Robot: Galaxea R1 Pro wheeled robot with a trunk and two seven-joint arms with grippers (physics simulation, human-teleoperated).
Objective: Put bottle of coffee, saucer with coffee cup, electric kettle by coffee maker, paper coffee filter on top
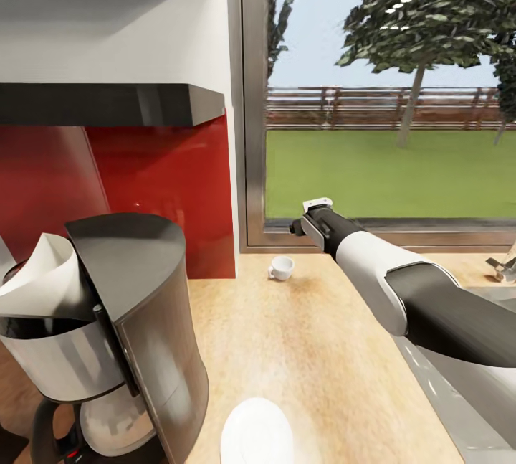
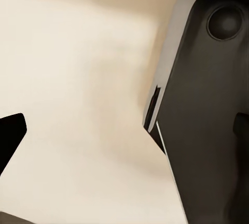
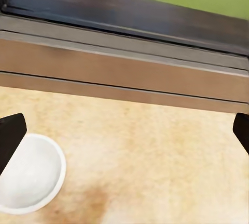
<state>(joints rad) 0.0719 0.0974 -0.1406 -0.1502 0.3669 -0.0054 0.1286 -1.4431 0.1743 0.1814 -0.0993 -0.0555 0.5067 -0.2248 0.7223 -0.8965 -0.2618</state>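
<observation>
The saucer (image 1: 256,432) lies beside the coffee maker (image 1: 129,320); right claw (image 3: 124,130) spread above the coffee cup (image 1: 281,267).

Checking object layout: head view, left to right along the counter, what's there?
paper coffee filter → coffee maker → saucer → coffee cup → right arm

I can read no text, label, brand or number anywhere; perhaps small markings are lost in my blurred views
</observation>
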